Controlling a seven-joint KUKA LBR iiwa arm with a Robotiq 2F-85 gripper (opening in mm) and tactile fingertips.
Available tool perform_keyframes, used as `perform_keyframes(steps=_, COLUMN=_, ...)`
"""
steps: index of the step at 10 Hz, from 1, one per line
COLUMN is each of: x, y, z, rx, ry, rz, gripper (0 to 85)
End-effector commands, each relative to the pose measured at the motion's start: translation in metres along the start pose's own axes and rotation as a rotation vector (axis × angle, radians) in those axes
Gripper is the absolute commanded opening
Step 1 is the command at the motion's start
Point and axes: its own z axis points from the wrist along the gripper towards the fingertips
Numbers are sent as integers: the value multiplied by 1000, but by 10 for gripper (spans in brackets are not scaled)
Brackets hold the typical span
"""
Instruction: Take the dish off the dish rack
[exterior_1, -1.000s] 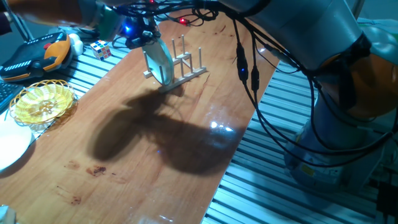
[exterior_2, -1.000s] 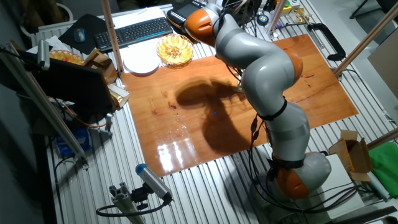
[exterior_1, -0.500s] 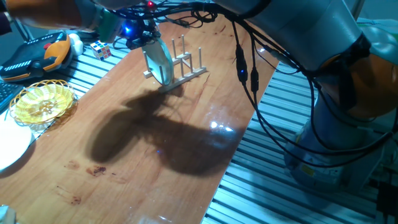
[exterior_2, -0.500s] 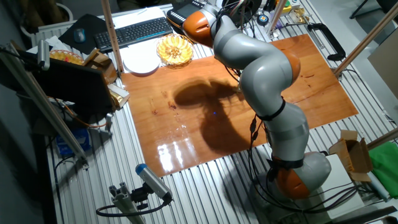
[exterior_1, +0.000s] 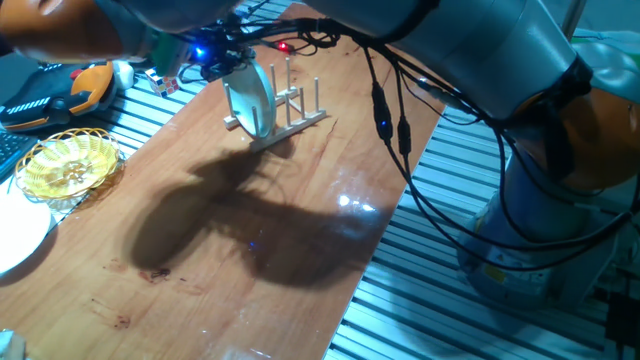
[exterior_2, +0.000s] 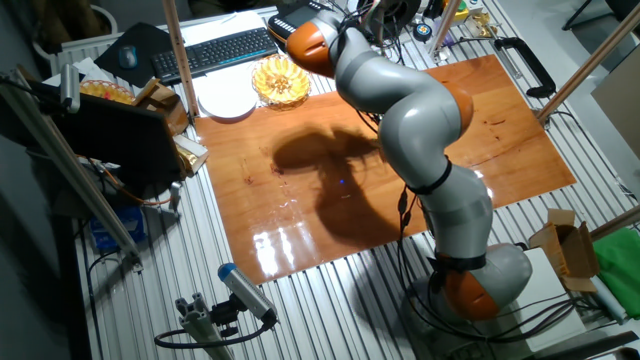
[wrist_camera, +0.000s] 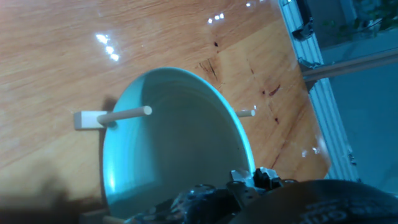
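Observation:
The light turquoise dish (exterior_1: 250, 100) stands on edge between the pegs of the small wooden dish rack (exterior_1: 300, 112) at the far end of the wooden table. My gripper (exterior_1: 228, 66) is at the dish's upper left rim and looks shut on it, though the fingers are mostly hidden. The hand view has the dish (wrist_camera: 174, 149) in its middle, with one rack peg (wrist_camera: 127, 114) crossing its face and the gripper (wrist_camera: 217, 194) dark at the bottom edge. My own arm (exterior_2: 400, 100) hides dish and rack in the other fixed view.
A yellow woven basket (exterior_1: 68, 165) and a white plate (exterior_1: 15, 235) sit at the table's left side, with an orange-and-black device (exterior_1: 60, 88) behind them. A keyboard (exterior_2: 215, 50) lies beyond the basket (exterior_2: 280, 78). Black cables (exterior_1: 395, 120) hang over the table's right edge.
The arm has swung left. The dish has shifted slightly left and up with the gripper, and the rack has nudged a little left with it.

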Motion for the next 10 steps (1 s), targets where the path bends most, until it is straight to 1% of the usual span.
perform_keyframes(steps=1, x=0, y=0, z=-1, rx=9, ry=-6, rz=-7, gripper=7)
perform_keyframes(steps=4, x=-1, y=2, z=-2, rx=44, ry=-23, rz=-24, gripper=7)
perform_keyframes(steps=5, x=-2, y=2, z=-2, rx=44, ry=-23, rz=-24, gripper=7)
perform_keyframes(steps=6, x=-2, y=2, z=-3, rx=55, ry=-25, rz=-20, gripper=7)
perform_keyframes(steps=7, x=-2, y=2, z=-6, rx=64, ry=-26, rz=-19, gripper=7)
perform_keyframes(steps=9, x=-4, y=2, z=-12, rx=65, ry=-20, rz=-25, gripper=7)
perform_keyframes(steps=10, x=-3, y=5, z=-16, rx=79, ry=-22, rz=-24, gripper=7)
